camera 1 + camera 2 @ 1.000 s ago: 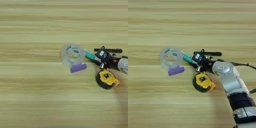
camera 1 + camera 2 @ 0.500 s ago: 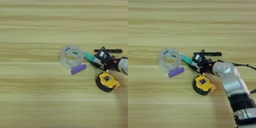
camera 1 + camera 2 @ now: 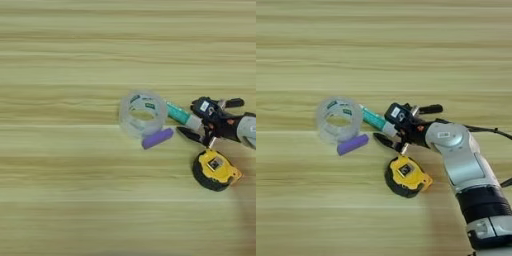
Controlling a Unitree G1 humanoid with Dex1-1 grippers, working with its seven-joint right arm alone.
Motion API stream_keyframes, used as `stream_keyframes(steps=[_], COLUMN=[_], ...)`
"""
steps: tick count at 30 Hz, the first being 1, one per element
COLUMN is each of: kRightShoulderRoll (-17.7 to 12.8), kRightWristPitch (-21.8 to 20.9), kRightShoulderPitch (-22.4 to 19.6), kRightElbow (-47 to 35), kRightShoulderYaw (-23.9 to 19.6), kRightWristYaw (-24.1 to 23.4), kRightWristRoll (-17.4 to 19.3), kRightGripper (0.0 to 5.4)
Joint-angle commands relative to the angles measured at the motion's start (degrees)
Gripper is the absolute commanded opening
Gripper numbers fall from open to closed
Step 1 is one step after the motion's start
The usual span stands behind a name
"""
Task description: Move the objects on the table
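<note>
My right gripper (image 3: pixel 389 128) comes in from the right on a silver forearm (image 3: pixel 456 155). Its two black fingers are open, one on each side of the white end of the green-and-white glue stick (image 3: pixel 375 120), which lies flat and points up-left at the clear tape roll (image 3: pixel 339 119). A short purple cylinder (image 3: pixel 353 144) lies just below the roll. The yellow-black tape measure (image 3: pixel 406 175) sits close under the lower finger. A slim black pen (image 3: pixel 428 108) shows behind the gripper. The same items appear in the left eye view, with the gripper (image 3: pixel 196 121) at the right edge.
The light-wood table (image 3: pixel 316 210) fills both views. All the items are bunched at the centre right, within a hand's width of one another. A black cable (image 3: pixel 491 130) trails from the arm towards the right edge.
The tape measure has slid a little towards the near edge. The view itself has not shifted. The gripper stays at the glue stick's end.
</note>
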Motion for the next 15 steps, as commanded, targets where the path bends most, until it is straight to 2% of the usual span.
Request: stream_keyframes(steps=[1, 4, 15], kRightShoulderRoll=[-0.64, -0.18, 0.59], kRightWristPitch=[-2.65, -3.26, -4.8], kRightShoulderPitch=[-5.64, -5.86, -7.44], kRightElbow=[-2.9, -3.23, -3.15], kRightShoulderYaw=[-3.64, -4.37, -6.83], kRightWristYaw=[-3.0, -3.55, -6.07], kRightWristRoll=[2.44, 3.24, 5.04], kRightGripper=[4.98, 5.38, 5.38])
